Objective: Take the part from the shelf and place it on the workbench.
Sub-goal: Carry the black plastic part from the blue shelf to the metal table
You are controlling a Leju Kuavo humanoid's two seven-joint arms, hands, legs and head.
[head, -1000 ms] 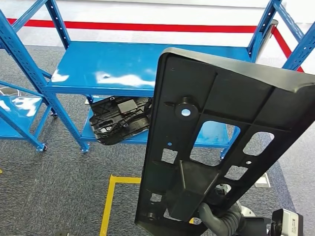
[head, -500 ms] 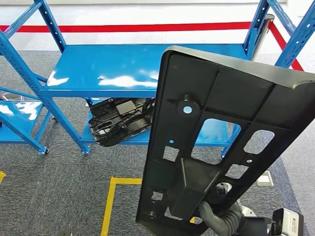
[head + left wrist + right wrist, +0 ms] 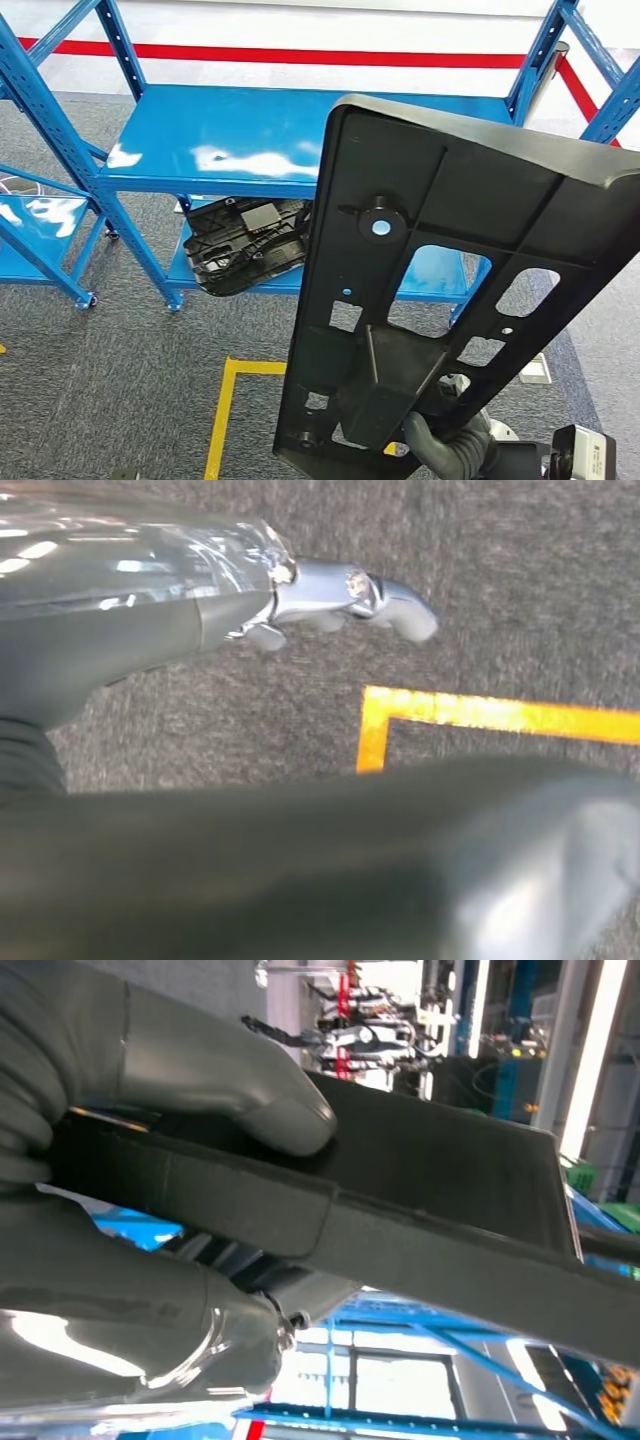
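My right hand (image 3: 447, 450) grips the lower edge of a large black plastic panel (image 3: 453, 270) with ribs and several cut-outs. It holds the panel upright and tilted in front of the blue shelf (image 3: 249, 140). In the right wrist view the thumb of my right hand (image 3: 226, 1090) presses on the panel (image 3: 423, 1190) and the fingers clamp it from the other side. A second black part (image 3: 241, 245) lies on the lower shelf board. My left hand (image 3: 332, 590) hangs over the grey carpet with its fingers stretched out, holding nothing.
Blue shelf uprights (image 3: 45, 110) stand at the left and far right. Yellow floor tape (image 3: 220, 410) marks a corner on the carpet in front of me, and a red line (image 3: 302, 55) runs across the floor behind the shelf. A small white block (image 3: 536, 368) lies near the shelf's right foot.
The whole picture swayed a little sideways and came back, so the camera moved. The panel keeps the same place in my right hand's grip.
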